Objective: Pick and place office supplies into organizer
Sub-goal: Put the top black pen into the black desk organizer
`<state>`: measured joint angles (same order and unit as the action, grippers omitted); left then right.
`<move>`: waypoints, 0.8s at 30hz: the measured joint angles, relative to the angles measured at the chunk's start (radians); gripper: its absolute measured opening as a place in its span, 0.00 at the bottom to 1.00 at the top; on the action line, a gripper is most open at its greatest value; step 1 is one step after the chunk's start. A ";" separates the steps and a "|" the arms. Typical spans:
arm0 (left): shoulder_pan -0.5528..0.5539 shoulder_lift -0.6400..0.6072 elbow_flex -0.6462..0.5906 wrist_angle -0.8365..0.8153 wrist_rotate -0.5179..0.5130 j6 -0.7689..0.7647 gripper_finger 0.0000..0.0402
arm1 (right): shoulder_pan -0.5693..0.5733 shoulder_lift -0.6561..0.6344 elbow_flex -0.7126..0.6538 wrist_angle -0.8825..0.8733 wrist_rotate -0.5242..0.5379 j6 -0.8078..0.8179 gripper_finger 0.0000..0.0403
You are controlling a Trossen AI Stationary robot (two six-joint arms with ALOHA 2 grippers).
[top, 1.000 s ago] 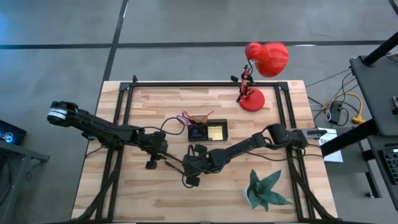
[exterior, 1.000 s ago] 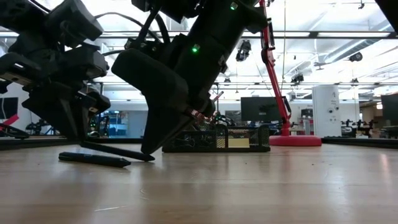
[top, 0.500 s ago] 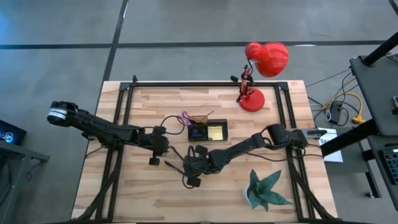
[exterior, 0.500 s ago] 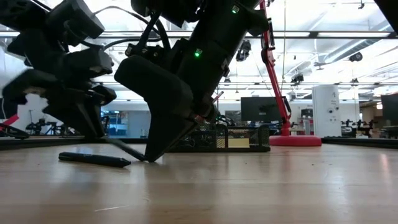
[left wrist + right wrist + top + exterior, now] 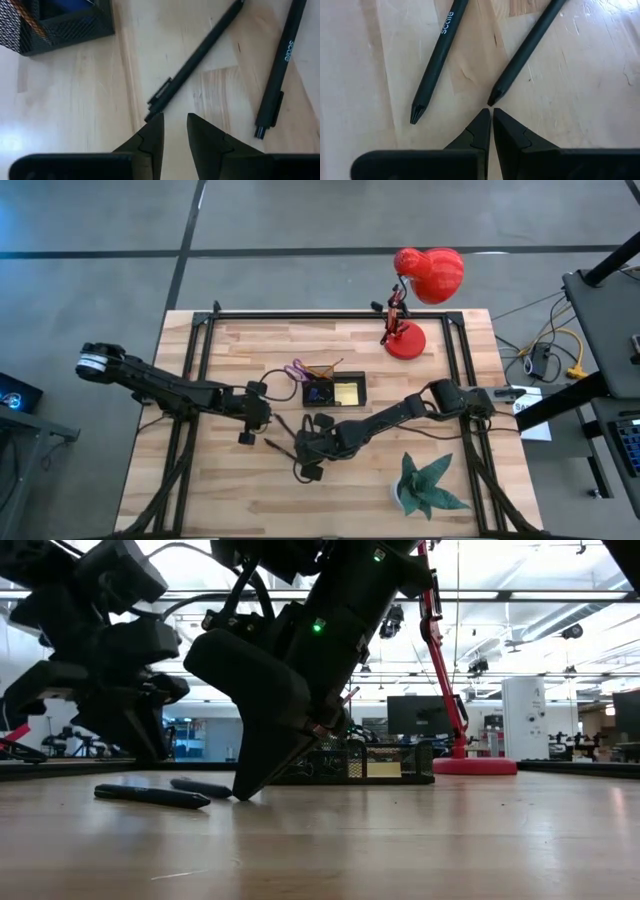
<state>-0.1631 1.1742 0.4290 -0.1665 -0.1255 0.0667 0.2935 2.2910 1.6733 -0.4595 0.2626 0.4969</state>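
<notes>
Two dark pens lie on the wood between my grippers. The plain pen (image 5: 195,55) slants across the left wrist view, one end just ahead of my left gripper (image 5: 175,120), which is narrowly open and held above the table (image 5: 140,740). The printed pen (image 5: 440,55) lies beside it. My right gripper (image 5: 490,117) is shut, its tips down at the table (image 5: 245,792) right by the plain pen's pointed tip (image 5: 492,99). The black organizer (image 5: 335,390) holds a yellow pad (image 5: 347,392). Purple scissors (image 5: 296,369) and orange pencils stick out at its left end. My right gripper comes slanting down from the table's right, its shut fingertips (image 5: 484,116) a hair from the plain pen's pointed tip (image 5: 492,99). I cannot tell whether they touch it. That pen lies flat on the table.
A red desk lamp (image 5: 420,290) stands at the far right, its base (image 5: 405,342) on the wood. A green paper plant (image 5: 428,485) sits near the right front corner. Black frame rails run along the left, right and far edges.
The plain pen's end nearest my left gripper was raised off the table a second ago, and the pen slanted down to my right gripper's tips. That end has come down and the pen lies flat. My left gripper has moved slightly toward the far edge.
</notes>
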 joint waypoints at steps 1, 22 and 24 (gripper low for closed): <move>0.000 0.002 -0.002 0.001 0.001 0.000 0.17 | 0.000 0.000 0.002 -0.002 0.009 0.000 0.03; 0.002 0.077 -0.006 0.031 0.008 -0.001 0.17 | -0.011 -0.013 0.008 0.064 0.054 -0.035 0.03; 0.002 0.083 -0.004 0.034 0.008 -0.001 0.17 | -0.011 -0.004 0.008 0.069 0.054 -0.042 0.03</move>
<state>-0.1612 1.2572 0.4252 -0.1328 -0.1176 0.0654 0.2821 2.2866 1.6810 -0.3905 0.3169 0.4549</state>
